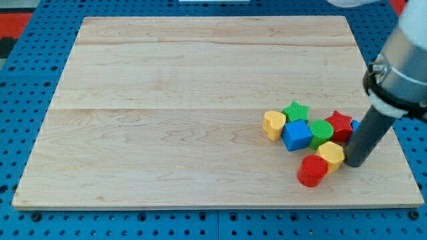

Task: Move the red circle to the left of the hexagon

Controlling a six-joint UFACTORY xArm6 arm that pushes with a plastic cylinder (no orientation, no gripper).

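Observation:
The red circle (312, 171) lies near the board's bottom right, touching the yellow hexagon (331, 155) on the hexagon's lower left. My tip (353, 164) stands just right of the yellow hexagon, close to it or touching it. A tight cluster sits above them: a yellow heart (273, 124), a green star (295, 111), a blue cube (297, 135), a green circle (321, 130), a red star (339, 124). A blue block (355, 125) shows as a sliver behind the rod.
The wooden board (167, 100) lies on a blue pegboard table (27, 80). The board's right edge runs just right of my tip. The arm's grey body (403, 67) hangs over the right side.

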